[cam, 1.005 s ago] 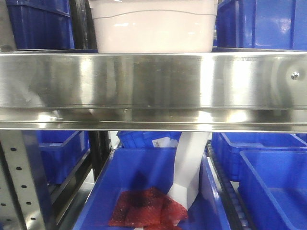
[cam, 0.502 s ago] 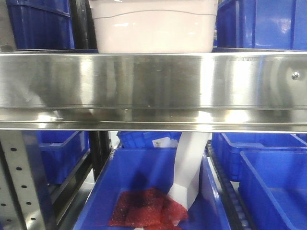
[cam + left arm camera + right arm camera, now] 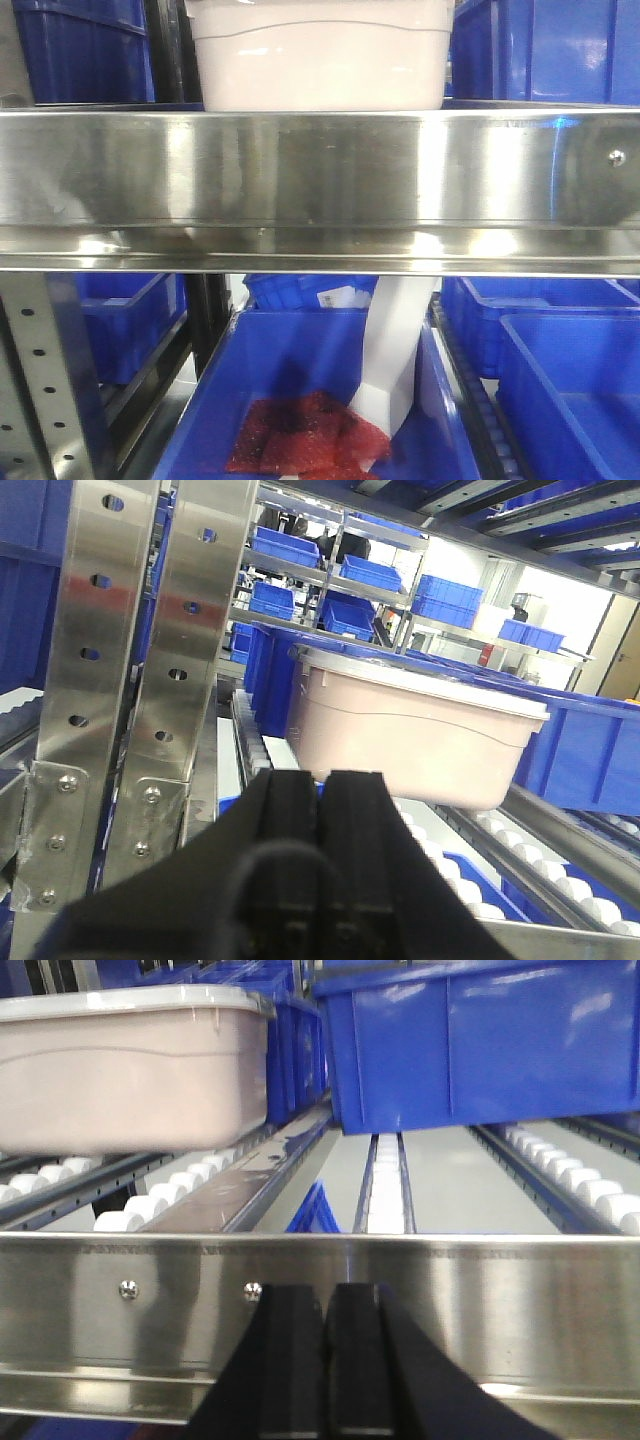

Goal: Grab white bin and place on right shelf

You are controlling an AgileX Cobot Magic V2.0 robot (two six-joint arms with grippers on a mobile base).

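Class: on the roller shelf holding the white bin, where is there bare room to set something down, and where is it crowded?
Free: the roller lane right of the white bin, in front of the blue bin. Crowded: behind, where blue bins flank the white bin.

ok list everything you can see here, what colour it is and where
translucent pinkish-white plastic tub with white lid: one, on the roller lane of the upper shelf level, centre
shiny stainless steel front rail: one, silver, across the front below the tub
blue plastic bins: several, on the upper level either side of the tub and on the lower level
red mesh bag: one, in the lower centre blue bin
white chute-shaped piece: one, standing in that same bin
perforated grey uprights: two, left of the tub
left claw: black, shut, empty, in front of the tub
right claw: black, shut, empty, in front of the rail
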